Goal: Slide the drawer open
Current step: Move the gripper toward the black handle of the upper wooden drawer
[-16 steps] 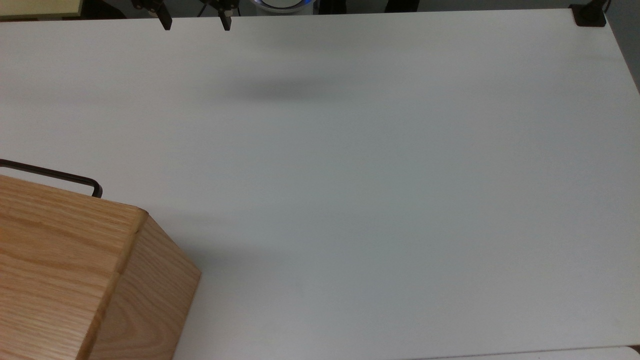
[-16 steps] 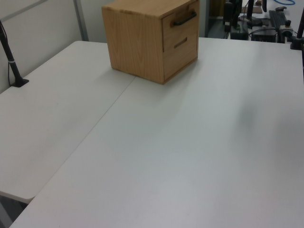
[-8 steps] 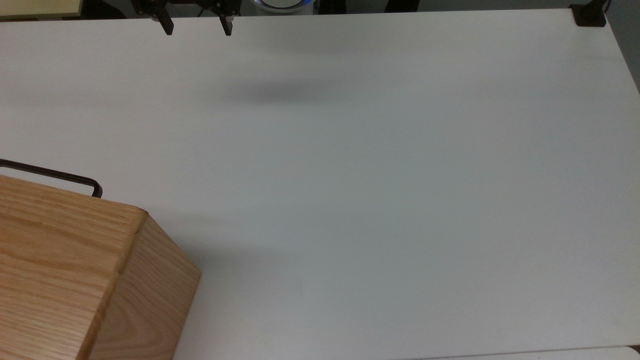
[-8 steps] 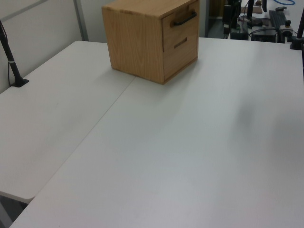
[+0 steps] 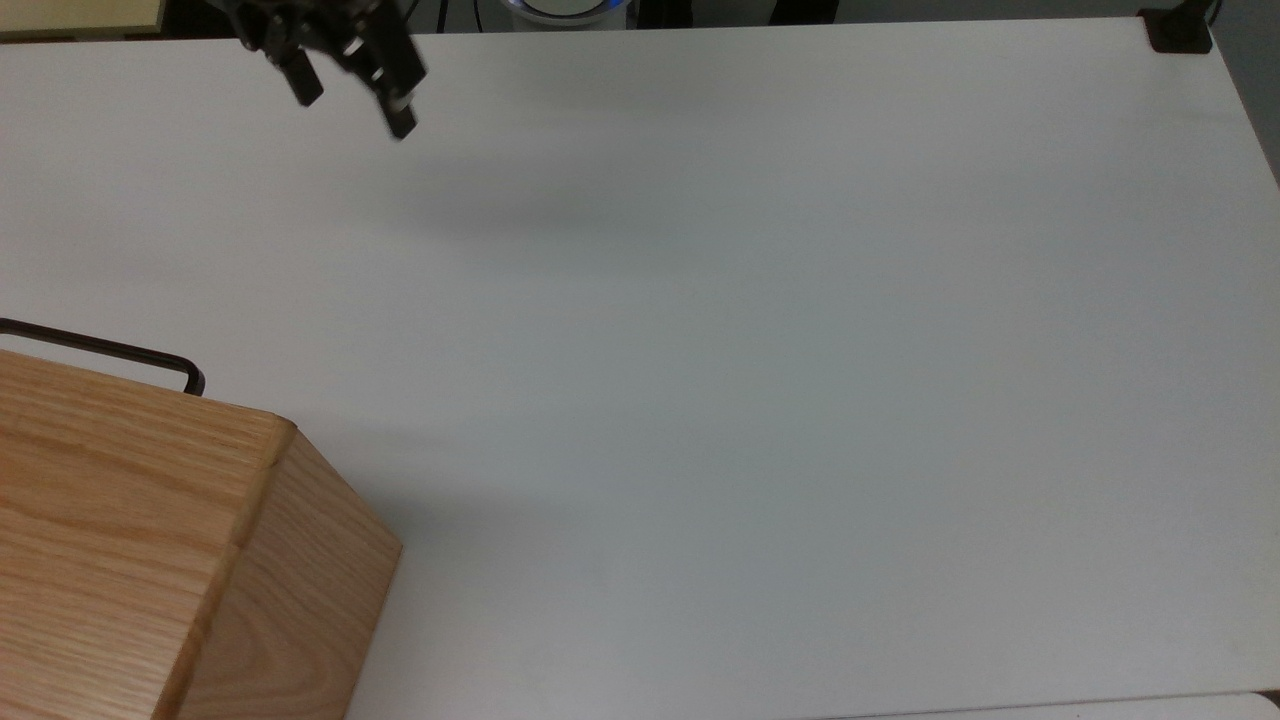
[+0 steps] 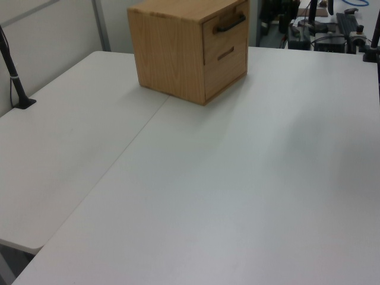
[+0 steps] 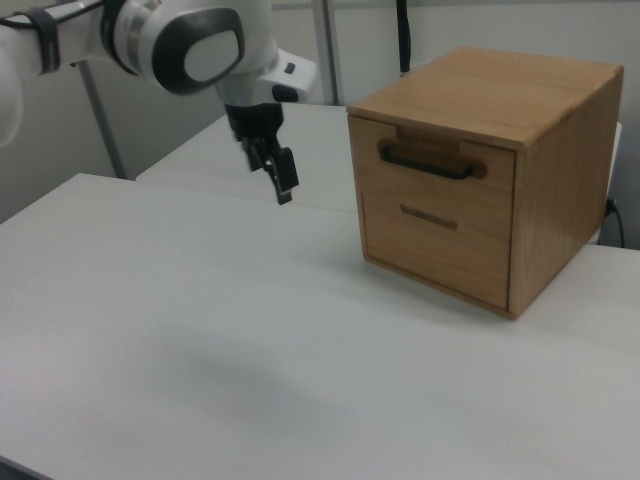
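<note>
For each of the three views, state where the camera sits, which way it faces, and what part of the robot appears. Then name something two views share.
Top view: overhead, looking down on the white table; the hand enters at the top view's upper left, fingers apart.
Left view: raised at one table end, facing the cabinet at the far end.
Right view: raised above the table, facing the drawer front; white arm and hand show.
Shared: the drawer's black handle appears in the left view and the right view.

The cabinet (image 7: pixel 560 190) is made of grained light wood, matt; its drawer (image 7: pixel 437 170) carries a black metal handle (image 7: pixel 428 163). The worktop (image 5: pixel 750 350) is smooth, matt white.
</note>
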